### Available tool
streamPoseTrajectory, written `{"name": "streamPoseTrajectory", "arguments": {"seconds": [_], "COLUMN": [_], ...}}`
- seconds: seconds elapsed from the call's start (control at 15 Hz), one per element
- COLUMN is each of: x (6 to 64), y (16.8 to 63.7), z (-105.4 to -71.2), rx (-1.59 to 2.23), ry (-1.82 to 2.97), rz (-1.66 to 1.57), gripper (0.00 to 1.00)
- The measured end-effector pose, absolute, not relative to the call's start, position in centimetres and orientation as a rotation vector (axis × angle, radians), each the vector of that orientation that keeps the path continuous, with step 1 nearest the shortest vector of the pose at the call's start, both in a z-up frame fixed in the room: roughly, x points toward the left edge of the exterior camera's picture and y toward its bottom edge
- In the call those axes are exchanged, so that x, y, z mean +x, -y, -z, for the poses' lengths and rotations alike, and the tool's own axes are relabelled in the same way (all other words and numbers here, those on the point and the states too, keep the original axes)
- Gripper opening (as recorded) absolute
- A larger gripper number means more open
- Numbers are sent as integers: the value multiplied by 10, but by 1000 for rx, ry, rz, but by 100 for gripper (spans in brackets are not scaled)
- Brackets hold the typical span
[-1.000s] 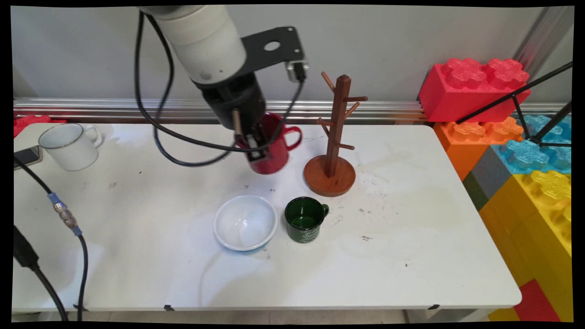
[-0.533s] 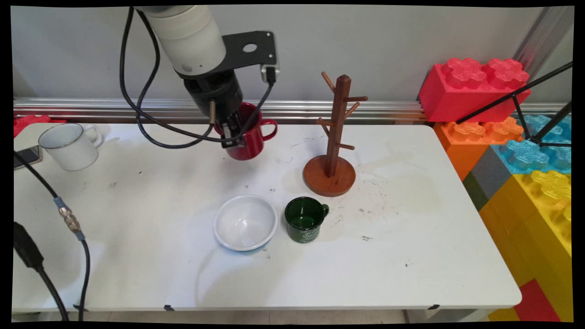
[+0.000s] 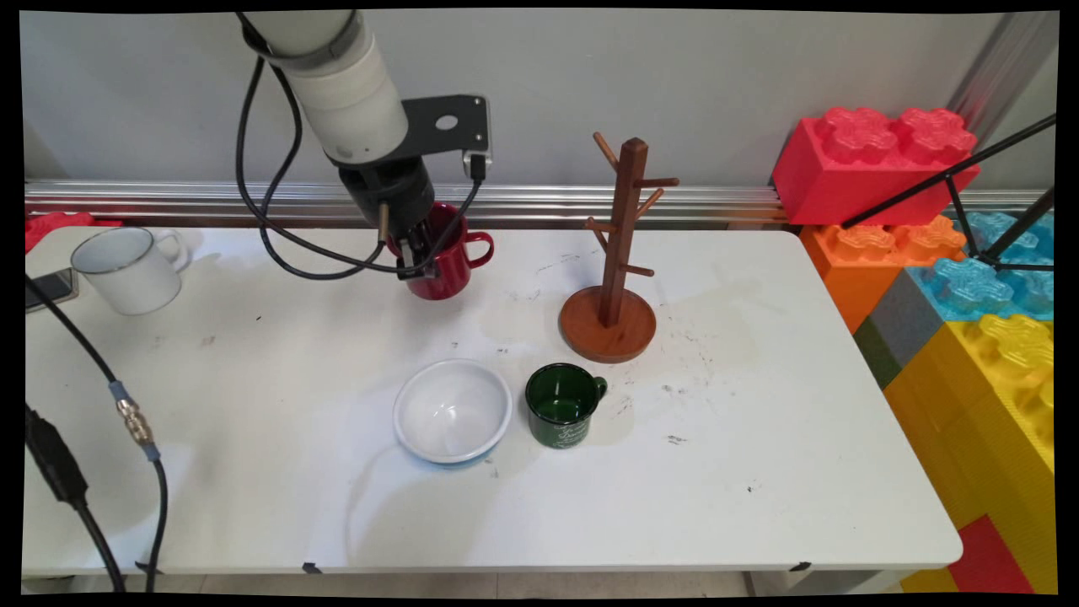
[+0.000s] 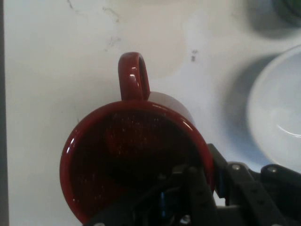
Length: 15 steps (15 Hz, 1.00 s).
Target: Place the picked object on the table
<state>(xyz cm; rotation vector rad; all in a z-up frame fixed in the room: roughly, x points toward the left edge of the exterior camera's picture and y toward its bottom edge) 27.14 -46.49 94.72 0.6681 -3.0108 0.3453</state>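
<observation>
My gripper (image 3: 419,255) is shut on the rim of a red mug (image 3: 442,263), one finger inside and one outside its wall. The mug hangs just above the far part of the white table (image 3: 253,379), handle pointing right toward the wooden mug tree (image 3: 614,253). In the hand view the red mug (image 4: 127,155) fills the middle with its handle pointing up, and the gripper (image 4: 207,188) clamps its rim at the lower right. A white bowl (image 3: 453,411) and a dark green mug (image 3: 560,405) stand nearer the front, the bowl (image 4: 277,117) also showing at the hand view's right edge.
A white enamel mug (image 3: 131,268) and a phone (image 3: 50,288) sit at the far left. Large toy bricks (image 3: 877,160) are stacked past the table's right end. Black cables (image 3: 126,413) hang over the left front.
The arm has carried the red mug left and toward the back of the table, away from the mug tree, and lower toward the tabletop.
</observation>
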Motion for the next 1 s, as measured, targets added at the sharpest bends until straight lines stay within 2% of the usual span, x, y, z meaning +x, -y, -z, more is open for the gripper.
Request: {"name": "streamPoseTrajectory", "arguments": {"seconds": [0.6, 1.0], "x": [281, 274], "y": [489, 496], "z": [-885, -863], "rx": [716, 743], "ry": [2974, 2942], "rz": [-285, -238], "gripper": [0, 0]}}
